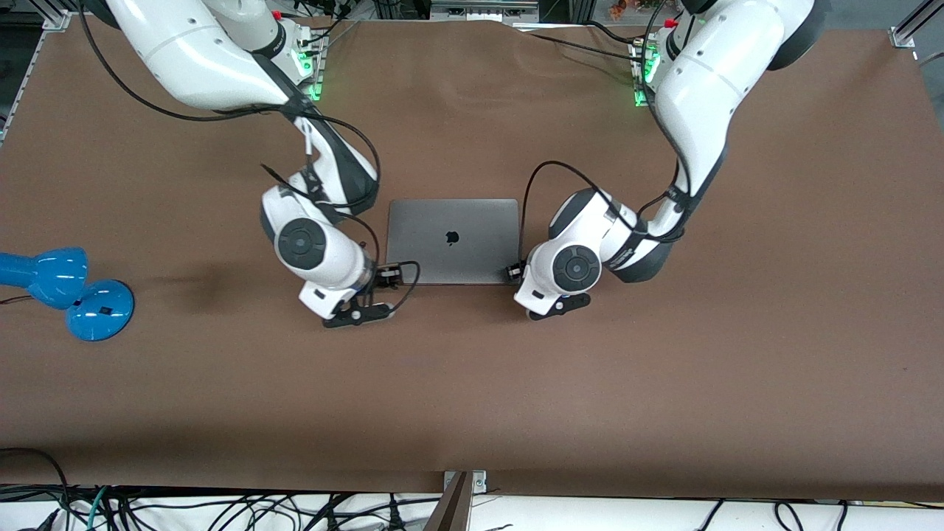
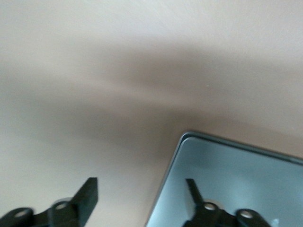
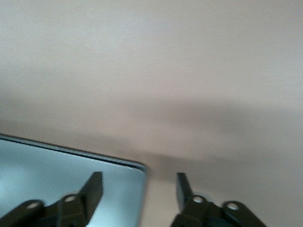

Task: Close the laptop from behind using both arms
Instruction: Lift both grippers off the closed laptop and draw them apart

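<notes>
Both pincers, right (image 1: 383, 284) and left (image 1: 512, 274), wide, straddling laptop (image 1: 452, 241) corners; lid apple logo (image 1: 452, 237).

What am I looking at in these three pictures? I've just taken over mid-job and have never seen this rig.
The big picture is taken from a high camera facing two white robot arms. On the brown table lies a grey laptop, lid down, logo up. A blue lamp sits at the right arm's end of the table.

The two small pictures come from cameras on the wrists. Each shows that arm's own black two-finger hand. The left hand is open over one laptop corner nearer the front camera, one finger above the lid, one above the table. The right hand is open over the other such corner in the same way. Neither hand holds anything.
</notes>
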Robot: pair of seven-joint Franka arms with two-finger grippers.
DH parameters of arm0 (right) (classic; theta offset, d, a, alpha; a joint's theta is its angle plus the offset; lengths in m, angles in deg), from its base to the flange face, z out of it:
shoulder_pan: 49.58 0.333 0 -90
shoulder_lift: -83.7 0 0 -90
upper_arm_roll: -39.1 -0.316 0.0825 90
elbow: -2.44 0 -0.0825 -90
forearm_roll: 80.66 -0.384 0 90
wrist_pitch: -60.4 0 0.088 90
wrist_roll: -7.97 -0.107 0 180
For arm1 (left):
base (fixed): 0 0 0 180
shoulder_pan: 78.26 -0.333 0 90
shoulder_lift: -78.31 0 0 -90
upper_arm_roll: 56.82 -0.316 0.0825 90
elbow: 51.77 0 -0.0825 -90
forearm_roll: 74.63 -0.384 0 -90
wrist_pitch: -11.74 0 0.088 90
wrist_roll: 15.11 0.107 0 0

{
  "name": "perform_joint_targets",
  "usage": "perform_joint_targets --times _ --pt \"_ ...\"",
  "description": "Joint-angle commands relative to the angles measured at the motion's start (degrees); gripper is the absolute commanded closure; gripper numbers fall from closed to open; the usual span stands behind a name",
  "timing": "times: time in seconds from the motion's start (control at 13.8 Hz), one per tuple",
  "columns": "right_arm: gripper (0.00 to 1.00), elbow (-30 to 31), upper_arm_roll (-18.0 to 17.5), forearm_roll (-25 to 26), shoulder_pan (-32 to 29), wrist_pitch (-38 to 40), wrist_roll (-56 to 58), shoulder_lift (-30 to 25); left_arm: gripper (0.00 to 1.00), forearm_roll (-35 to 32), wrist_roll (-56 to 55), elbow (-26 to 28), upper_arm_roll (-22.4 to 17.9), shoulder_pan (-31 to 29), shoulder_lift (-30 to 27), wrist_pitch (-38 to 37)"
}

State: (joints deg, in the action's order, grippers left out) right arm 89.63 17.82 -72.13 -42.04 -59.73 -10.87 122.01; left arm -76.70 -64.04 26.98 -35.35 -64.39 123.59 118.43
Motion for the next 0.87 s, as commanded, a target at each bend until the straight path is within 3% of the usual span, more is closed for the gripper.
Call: perform_joint_targets --times 0.0,0.43,0.79 --pt "0.0 0.87 -0.34 -0.36 -4.1 6.03 5.55 -4.64 0.0 -1.01 6.19 3.16 -2.83 0.45 -10.36 -6.48" --pt "0.0 0.26 -0.25 -0.36 -13.41 18.95 6.44 -10.1 0.0 2.67 18.15 11.05 -9.85 0.54 -27.49 -11.51" --pt "0.0 -7.46 0.44 -0.27 -16.42 27.83 10.84 -11.77 0.0 6.64 29.76 20.03 -18.2 0.8 -40.77 -11.42"
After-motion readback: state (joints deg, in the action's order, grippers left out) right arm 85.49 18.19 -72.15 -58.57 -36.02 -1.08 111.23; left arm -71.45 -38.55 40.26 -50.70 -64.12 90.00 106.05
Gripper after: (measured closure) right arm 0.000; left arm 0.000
